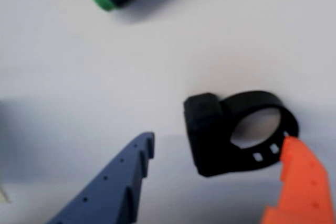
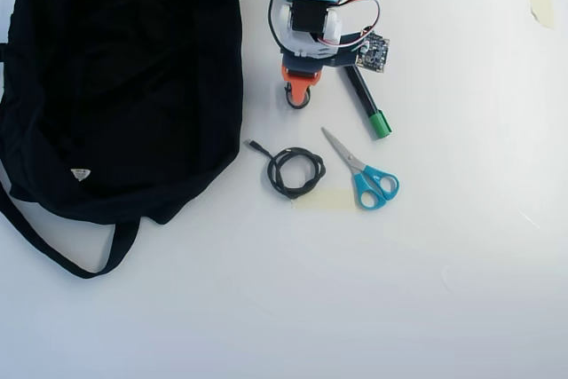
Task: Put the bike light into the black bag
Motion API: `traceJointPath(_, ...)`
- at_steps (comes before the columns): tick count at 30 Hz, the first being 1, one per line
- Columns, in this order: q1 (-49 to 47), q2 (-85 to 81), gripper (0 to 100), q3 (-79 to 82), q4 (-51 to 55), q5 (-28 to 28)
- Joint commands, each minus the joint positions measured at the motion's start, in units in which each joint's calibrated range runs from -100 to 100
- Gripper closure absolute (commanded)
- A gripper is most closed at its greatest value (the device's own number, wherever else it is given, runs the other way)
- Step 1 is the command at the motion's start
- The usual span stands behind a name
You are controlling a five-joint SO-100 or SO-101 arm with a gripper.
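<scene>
- Your gripper has its jaws spread around the bike light, the orange finger touching its loop strap.
- The bike light lies on the white table, just right of the black bag in the overhead view.

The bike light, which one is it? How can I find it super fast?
Start at the big black bag, then look right to the robot arm's gripper. The bike light lies under its tip: a tiny black block with a round loop strap, far smaller than the coiled cable or the scissors.
</scene>
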Motion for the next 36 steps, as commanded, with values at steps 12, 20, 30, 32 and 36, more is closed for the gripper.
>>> traceJointPath(12,1.14,-0.12,69,3.21,-0.6,-0.03)
traceJointPath(20,1.14,-0.04,69,5.64,-4.39,-0.03)
traceJointPath(30,1.21,-0.04,82,6.63,-4.82,-0.09)
traceJointPath(32,1.21,-0.12,87,6.63,-4.82,-0.09)
traceJointPath(36,1.21,-0.12,97,6.36,-4.82,-0.09)
